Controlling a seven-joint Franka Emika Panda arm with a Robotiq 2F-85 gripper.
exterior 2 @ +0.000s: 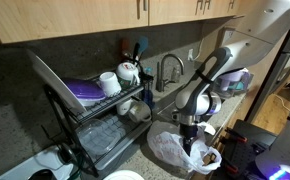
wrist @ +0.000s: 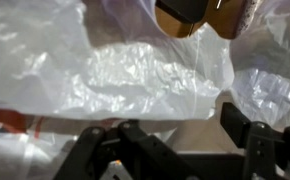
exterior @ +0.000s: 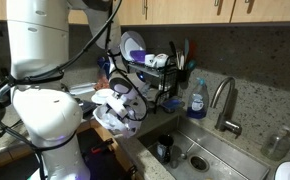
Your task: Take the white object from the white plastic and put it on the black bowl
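Observation:
The white plastic bag (exterior 2: 180,155) lies crumpled on the counter in front of the dish rack. It also shows in an exterior view (exterior: 110,110) and fills the wrist view (wrist: 135,70). My gripper (exterior 2: 191,140) hangs at a tilt over the bag, its fingertips at the plastic. In the wrist view the gripper (wrist: 185,135) is open, with only plastic and counter between the fingers. I cannot pick out the white object among the folds. I cannot identify the black bowl for certain.
A black dish rack (exterior 2: 105,120) holds a purple plate (exterior 2: 85,92), a white cup (exterior 2: 109,82) and a mug. The sink (exterior: 200,155) with faucet (exterior: 223,100) and a blue soap bottle (exterior: 196,98) lies beside it. A brown object (wrist: 195,15) shows beyond the bag.

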